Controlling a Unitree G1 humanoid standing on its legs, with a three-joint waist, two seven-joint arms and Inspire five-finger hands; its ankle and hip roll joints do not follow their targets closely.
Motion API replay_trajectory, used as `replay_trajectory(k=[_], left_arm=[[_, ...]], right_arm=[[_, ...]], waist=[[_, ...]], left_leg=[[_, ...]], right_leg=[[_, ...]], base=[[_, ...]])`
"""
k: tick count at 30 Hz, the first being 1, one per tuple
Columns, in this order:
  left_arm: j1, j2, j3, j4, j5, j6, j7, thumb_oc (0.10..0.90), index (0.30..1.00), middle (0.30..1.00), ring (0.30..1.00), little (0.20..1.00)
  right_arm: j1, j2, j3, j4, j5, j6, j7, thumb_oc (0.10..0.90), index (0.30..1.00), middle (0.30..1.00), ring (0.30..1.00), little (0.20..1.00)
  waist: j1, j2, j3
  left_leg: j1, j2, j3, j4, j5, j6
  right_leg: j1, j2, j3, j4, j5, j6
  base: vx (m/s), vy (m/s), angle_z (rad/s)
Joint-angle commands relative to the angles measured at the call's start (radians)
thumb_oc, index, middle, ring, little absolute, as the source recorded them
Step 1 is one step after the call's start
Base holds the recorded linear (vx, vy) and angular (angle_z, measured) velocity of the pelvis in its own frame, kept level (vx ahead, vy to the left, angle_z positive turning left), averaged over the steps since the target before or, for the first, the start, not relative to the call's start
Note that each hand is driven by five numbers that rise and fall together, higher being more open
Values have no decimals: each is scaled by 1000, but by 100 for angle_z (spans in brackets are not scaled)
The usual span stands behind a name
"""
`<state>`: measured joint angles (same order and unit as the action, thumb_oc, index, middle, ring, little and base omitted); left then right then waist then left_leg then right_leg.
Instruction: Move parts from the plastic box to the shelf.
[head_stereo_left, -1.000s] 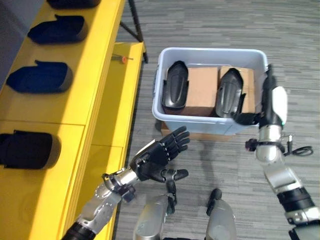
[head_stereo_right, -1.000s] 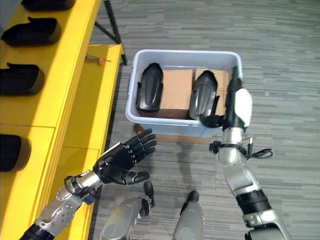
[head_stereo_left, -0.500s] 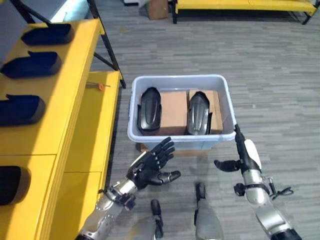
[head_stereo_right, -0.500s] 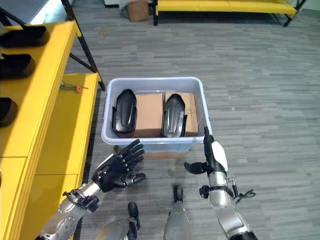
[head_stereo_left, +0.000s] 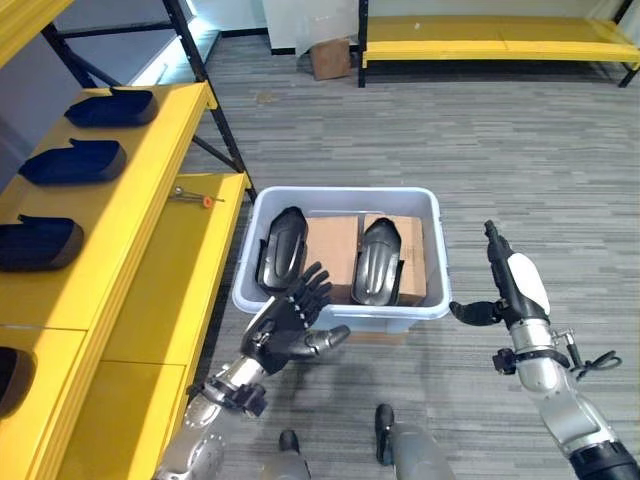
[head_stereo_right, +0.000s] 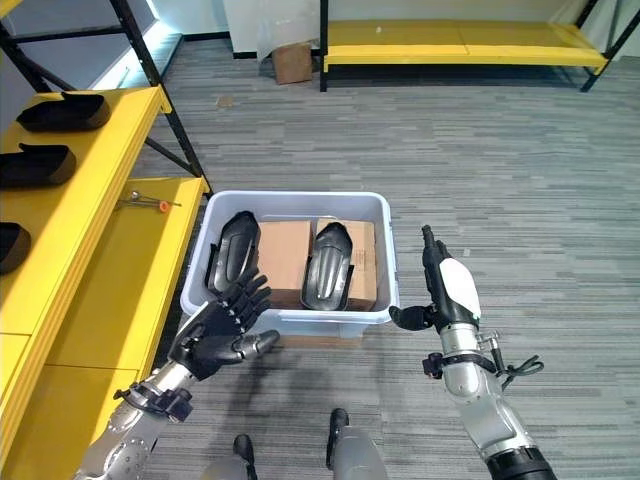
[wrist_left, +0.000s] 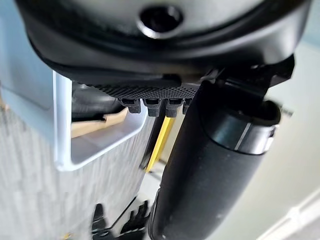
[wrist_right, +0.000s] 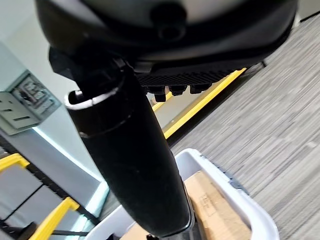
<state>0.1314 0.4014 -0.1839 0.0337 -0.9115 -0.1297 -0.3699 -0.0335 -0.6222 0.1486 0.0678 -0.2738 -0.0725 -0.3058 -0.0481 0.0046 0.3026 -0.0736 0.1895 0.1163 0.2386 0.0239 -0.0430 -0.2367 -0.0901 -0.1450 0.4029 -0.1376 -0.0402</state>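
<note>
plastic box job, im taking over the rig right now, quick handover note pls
Left hand: open, fingers spread, holding nothing, just in front of the plastic box.
Right hand: open, holding nothing, beside the box's right front corner.
Box sits on a cardboard box by the yellow shelf, with two black parts lying on cardboard inside.
Done: dark parts already lie on the shelf's upper level.
Left: pick up both boxed parts and shelve them.

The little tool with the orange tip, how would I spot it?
Find the yellow shelf left of the plastic box. On its lower level, near the far end, lies a thin tool. Unlike the bulky dark parts above, it is slim with an orange tip.
</note>
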Motion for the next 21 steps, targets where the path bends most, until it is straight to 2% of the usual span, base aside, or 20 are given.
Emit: replay_trajectory(k=[1,2,3,4,5,7,8,9,10,14,17,21], left_arm=[[-55,-8,3,-88,-15,-48,-28,900,1000,1000,1000,1000],[-64,-6,-7,-85,-15,-51,-30,900,1000,1000,1000,1000],[-64,-6,-7,-85,-15,-52,-29,900,1000,1000,1000,1000],[-61,-2,-12,-92,-8,-57,-29,900,1000,1000,1000,1000],[-54,1,-13,-100,-3,-59,-28,900,1000,1000,1000,1000],[-47,3,-13,-104,-3,-60,-27,900,1000,1000,1000,1000],[-22,8,-6,-100,-10,-73,-35,900,1000,1000,1000,1000],[-5,12,5,-90,-21,-87,-49,900,1000,1000,1000,1000],[-2,7,16,-83,-20,-83,-56,900,1000,1000,1000,1000],[-9,3,18,-45,-21,-88,-80,900,1000,1000,1000,1000],[-14,13,13,-24,-26,-92,-106,900,1000,1000,1000,1000],[-19,35,5,-46,-9,-62,-121,900,1000,1000,1000,1000]], right_arm=[[-66,-37,-33,-104,3,-106,-39,900,1000,1000,1000,1000],[-83,-36,-24,-93,12,-111,-43,900,1000,1000,1000,1000],[-85,-36,-23,-93,14,-110,-43,900,1000,1000,1000,1000],[-87,-34,-21,-96,21,-102,-39,900,1000,1000,1000,1000],[-83,-31,-18,-101,17,-101,-42,900,1000,1000,1000,1000],[-77,-29,-14,-104,13,-103,-45,900,1000,1000,1000,1000],[-65,-31,-2,-106,30,-115,-43,900,1000,1000,1000,1000],[-68,-31,9,-98,30,-132,-28,900,1000,1000,1000,1000],[-77,-26,19,-89,30,-134,-17,900,1000,1000,1000,1000],[-69,-13,32,-89,18,-134,1,900,1000,1000,1000,1000],[-65,-11,30,-85,22,-136,5,900,1000,1000,1000,1000],[-79,-5,19,-83,70,-119,11,900,1000,1000,1000,1000]], waist=[[5,-42,-49],[15,-34,-36],[16,-33,-33],[24,-25,-29],[35,-16,-26],[44,-11,-23],[64,-3,-22],[79,0,-22],[87,-1,-29],[85,-1,-38],[87,-3,-44],[103,-14,-45]], left_leg=[[-62,-66,27,270,-14,8],[-95,-91,26,207,3,9],[-95,-94,28,192,6,9],[-104,-103,36,104,23,8],[-120,-104,20,22,74,-3],[-134,-102,-2,-27,117,-14],[-175,-85,-42,-115,187,-35],[-188,-85,-66,-159,187,-38],[-178,-87,-58,-180,152,-32],[-143,-87,-27,-190,112,-22],[-116,-103,-19,-195,85,-9],[-109,-136,-22,-203,61,5]], right_leg=[[184,24,26,-252,83,33],[199,35,31,-255,79,40],[204,35,31,-256,78,42],[223,40,26,-266,75,49],[244,50,26,-275,71,51],[260,57,30,-280,68,52],[300,64,48,-286,51,55],[325,59,63,-286,33,57],[337,50,63,-289,24,62],[348,33,42,-287,11,70],[347,21,27,-299,16,79],[338,7,11,-334,38,91]], base=[[63,-101,37],[68,-73,32],[101,42,20],[130,83,-17],[142,87,-22],[181,106,-23],[325,226,-35],[343,259,-52],[205,182,-57],[126,114,-44],[94,91,1],[47,58,24]])
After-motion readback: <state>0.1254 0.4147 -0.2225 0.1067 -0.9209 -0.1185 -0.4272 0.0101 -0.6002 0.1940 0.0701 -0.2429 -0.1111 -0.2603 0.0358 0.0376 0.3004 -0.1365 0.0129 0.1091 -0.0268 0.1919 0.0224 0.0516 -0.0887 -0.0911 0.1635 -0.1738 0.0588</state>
